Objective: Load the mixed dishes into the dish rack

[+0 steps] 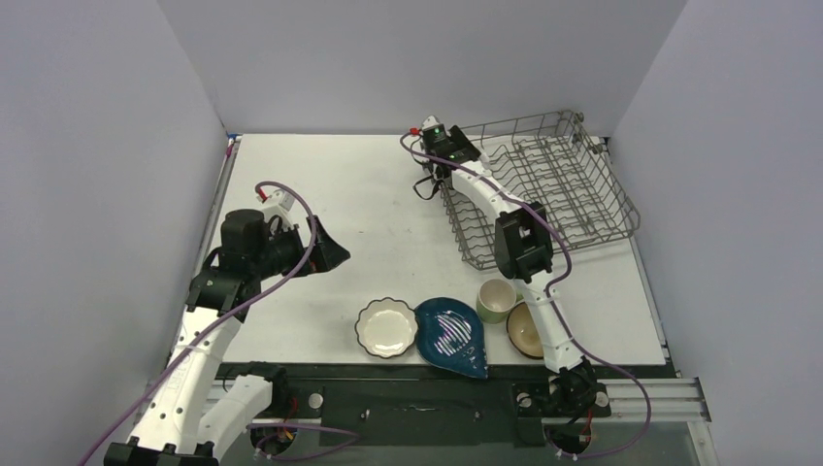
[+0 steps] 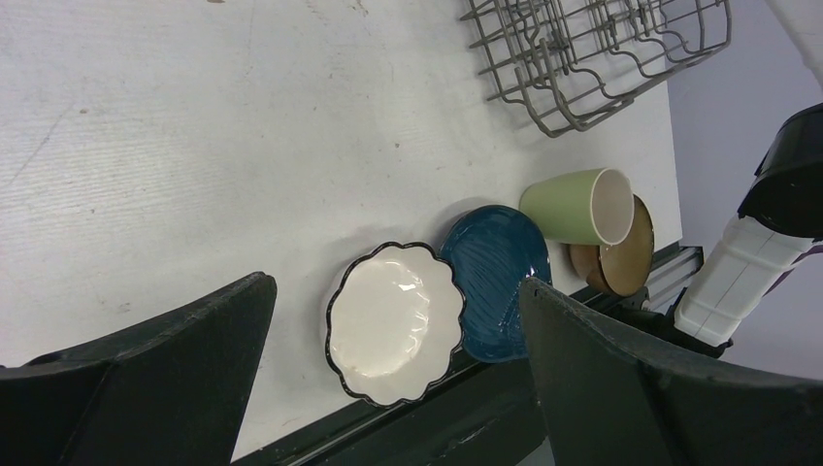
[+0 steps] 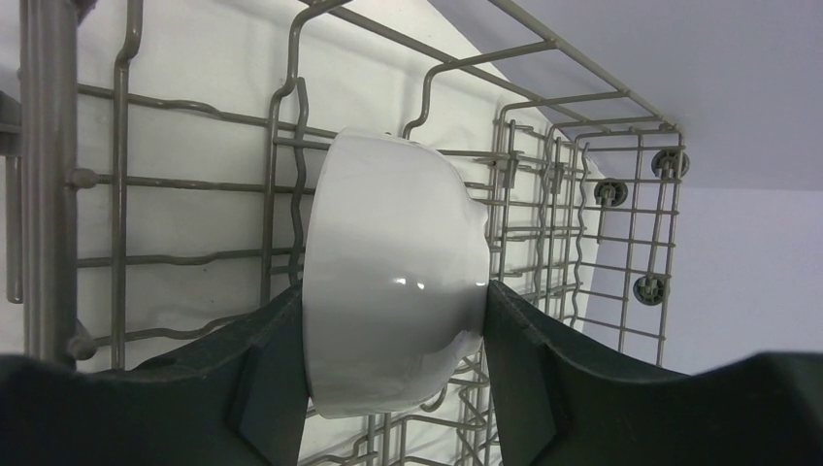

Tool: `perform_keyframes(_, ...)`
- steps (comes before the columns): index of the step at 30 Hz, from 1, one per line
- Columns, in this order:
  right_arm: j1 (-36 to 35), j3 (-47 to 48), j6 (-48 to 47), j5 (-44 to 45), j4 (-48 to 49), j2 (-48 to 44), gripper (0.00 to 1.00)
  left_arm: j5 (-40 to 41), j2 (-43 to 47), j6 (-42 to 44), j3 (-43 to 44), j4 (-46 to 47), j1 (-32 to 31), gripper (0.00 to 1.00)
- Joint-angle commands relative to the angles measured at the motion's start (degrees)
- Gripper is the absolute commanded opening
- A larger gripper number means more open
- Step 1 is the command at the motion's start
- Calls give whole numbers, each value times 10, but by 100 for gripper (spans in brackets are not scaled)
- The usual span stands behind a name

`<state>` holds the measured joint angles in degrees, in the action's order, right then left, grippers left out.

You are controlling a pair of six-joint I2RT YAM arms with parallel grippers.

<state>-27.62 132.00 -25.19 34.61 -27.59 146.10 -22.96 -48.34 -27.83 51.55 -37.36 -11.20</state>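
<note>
From above, the dish rack (image 1: 621,209) stands at about 1 o'clock on the white table (image 1: 330,184). Four dishes sit along the near edge at 6 o'clock. The white scalloped plate (image 1: 386,328) is on the left. The dark blue leaf-shaped dish (image 1: 451,335) is against the plate's 3 o'clock side. The brown bowl (image 1: 524,330) lies further right, and the pale green mug (image 1: 496,300) stands upright at the bowl's 11 o'clock. The left gripper (image 1: 328,250) hangs over the table at about 9 o'clock, well apart from the dishes, and its fingers are spread. The right gripper (image 1: 439,155) is at the rack's 9 o'clock wall. From here we cannot tell what it carries.

In the left wrist view, the two dark fingers (image 2: 165,379) stand wide apart with nothing between them. The scalloped plate shows below, in the gap at 6 o'clock, and the blue dish is at its 2 o'clock. The mug and brown bowl are beyond, towards 3 o'clock. A corner of the rack shows at 1 o'clock.

In the right wrist view, the small white bowl (image 3: 393,282) is on edge, and the right fingers are clamped on its two sides. Grey rack wires and upright tines show behind and around it. We cannot tell whether it touches them.
</note>
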Motion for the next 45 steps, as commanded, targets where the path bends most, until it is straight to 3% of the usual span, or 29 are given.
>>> perform_keyframes(1, 1, 28, 12, -16, 7, -5, 42, -15, 1, 4, 10, 22, 0, 96)
perform_keyframes(3, 2, 31, 20, -25, 0, -11, 47, -15, 1, 4, 12, 21, 0, 96)
perform_keyframes(5, 2, 34, 29, -36, -8, -18, 59, -16, 1, 4, 13, 20, 0, 96)
perform_keyframes(11, 7, 34, 59, -71, -22, -43, 69, -19, 3, -1, 12, 23, 1, 96)
perform_keyframes(31, 39, -30, 211, -152, -56, -182, 70, -22, 2, -12, -22, 46, 1, 96)
perform_keyframes(38, 41, -128, 285, -138, -60, -299, 70, -24, -36, -14, -54, 65, 0, 96)
perform_keyframes(42, 42, -230, 343, -131, -61, -391, 70, -9, -59, -29, -84, 80, -8, 96)
perform_keyframes(45, 41, -336, 395, -141, -56, -475, 71, 46, -85, -38, -98, 78, -66, 96)
